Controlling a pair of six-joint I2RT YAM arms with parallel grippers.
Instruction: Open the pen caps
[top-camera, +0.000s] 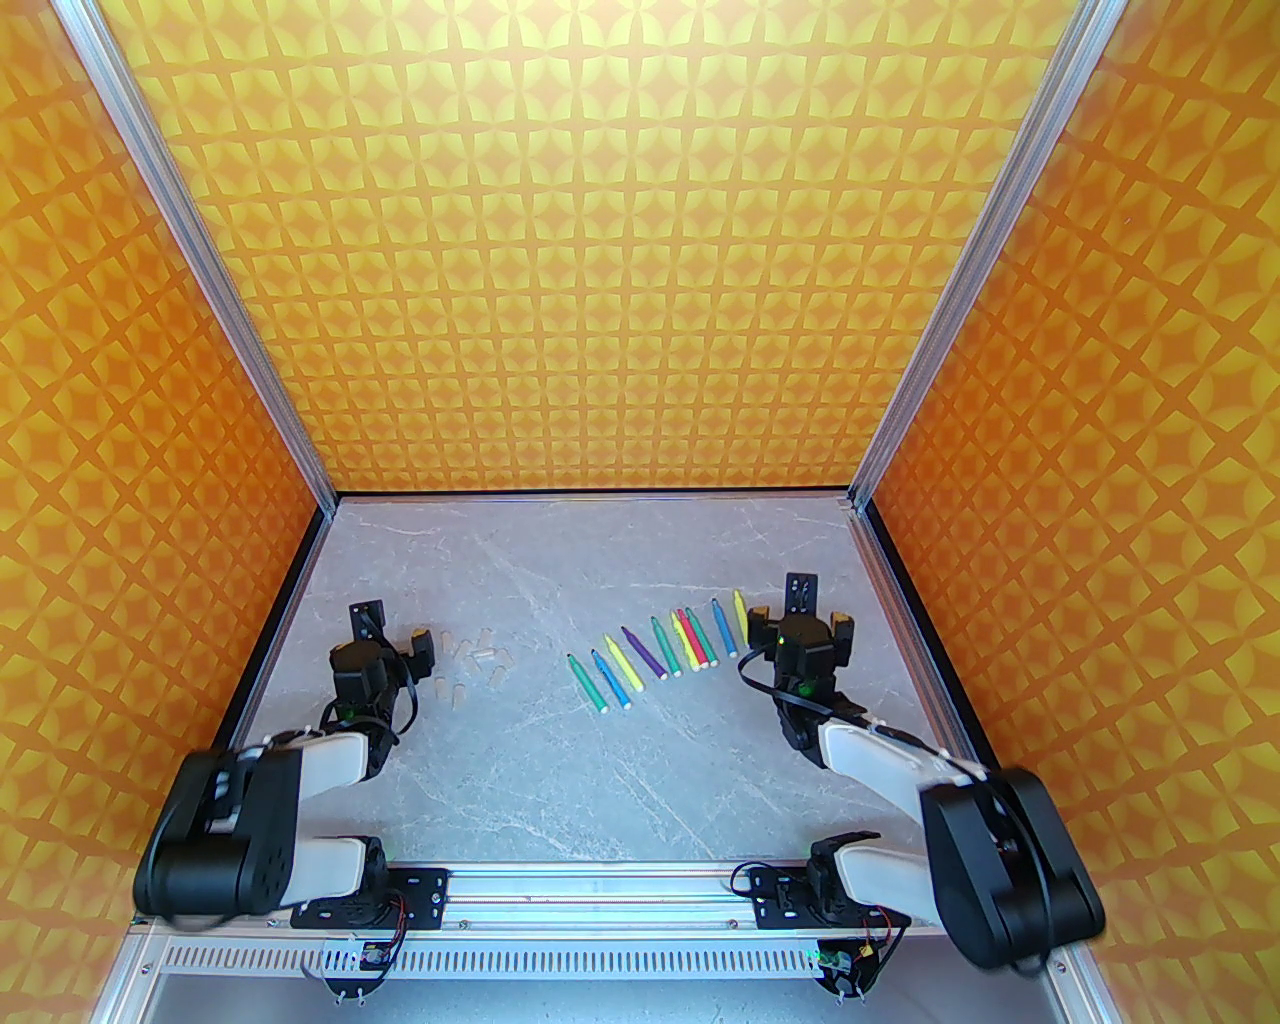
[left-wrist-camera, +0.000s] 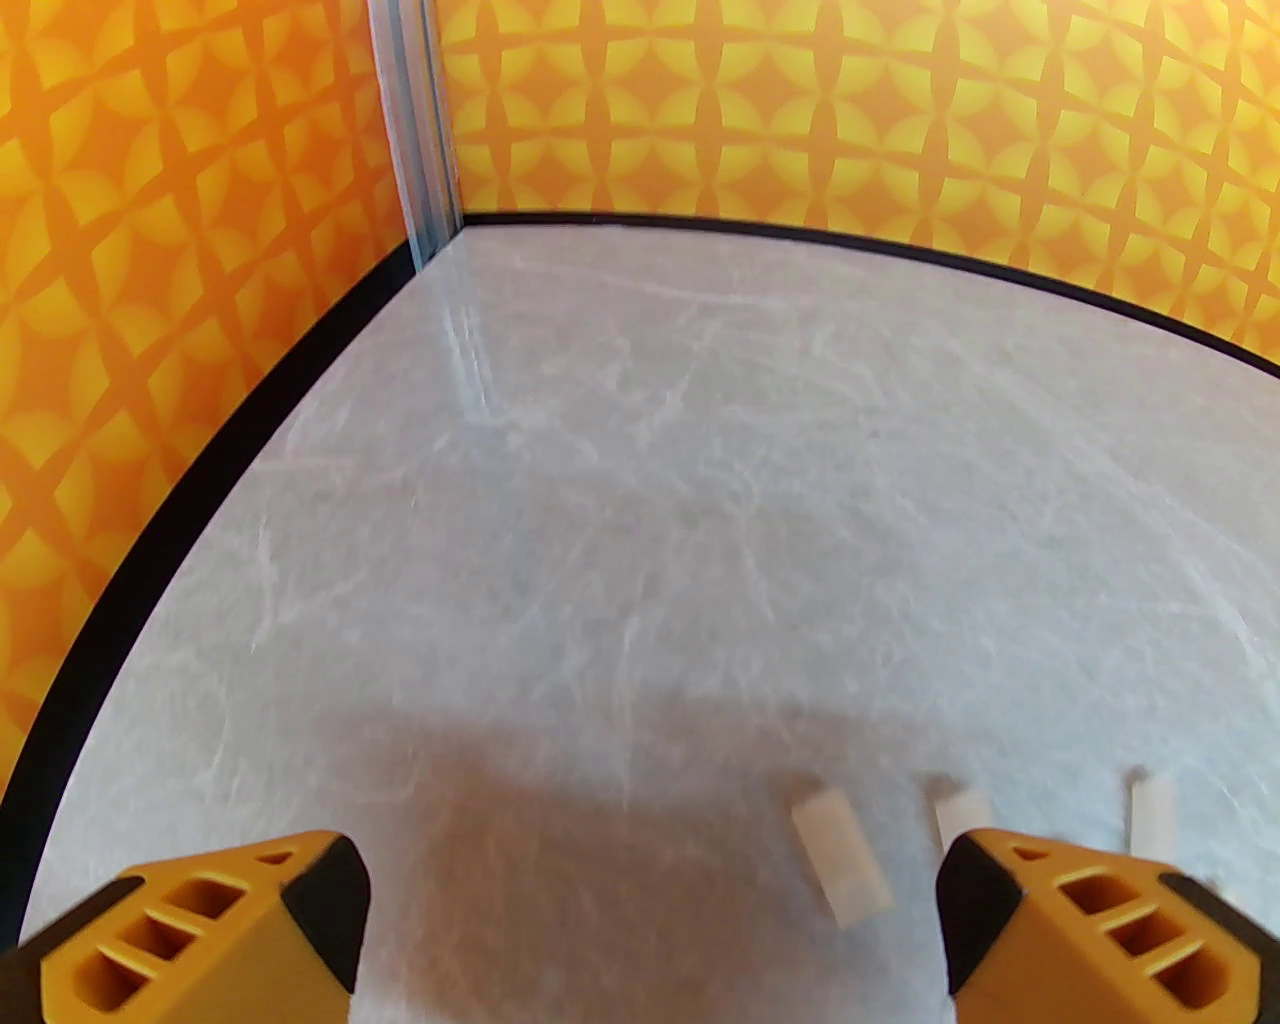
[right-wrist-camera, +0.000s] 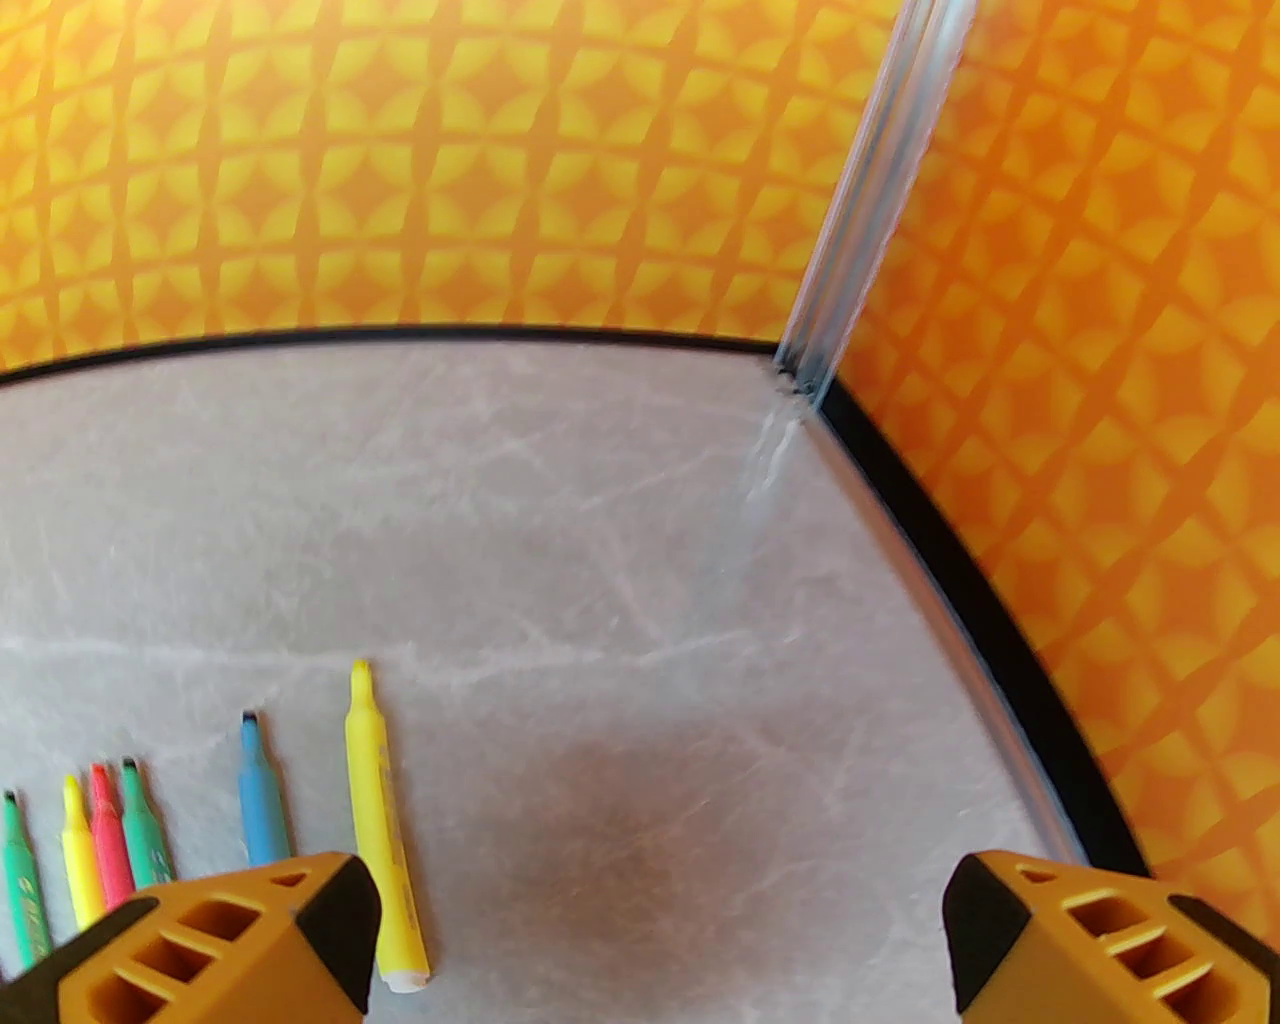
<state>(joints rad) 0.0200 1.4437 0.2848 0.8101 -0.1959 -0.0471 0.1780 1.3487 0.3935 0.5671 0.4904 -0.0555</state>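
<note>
Several uncapped pens (top-camera: 660, 650) lie in a slanted row on the grey marble table, tips pointing away. Several loose pen caps (top-camera: 480, 655) are scattered left of centre. My left gripper (top-camera: 382, 655) hovers just left of the caps, open and holding nothing. In the left wrist view, three caps (left-wrist-camera: 840, 865) lie near its right finger (left-wrist-camera: 1090, 930). My right gripper (top-camera: 800, 625) is open at the right end of the row. The right wrist view shows a yellow pen (right-wrist-camera: 380, 830) beside its left finger (right-wrist-camera: 230, 940), then a blue pen (right-wrist-camera: 262, 800) and others farther left.
Orange patterned walls with aluminium corner posts (top-camera: 880, 440) enclose the table on three sides. A black strip (right-wrist-camera: 1000, 620) marks the table's edge close to my right gripper. The bare marble (top-camera: 600, 780) stretches between the arms and towards the back wall.
</note>
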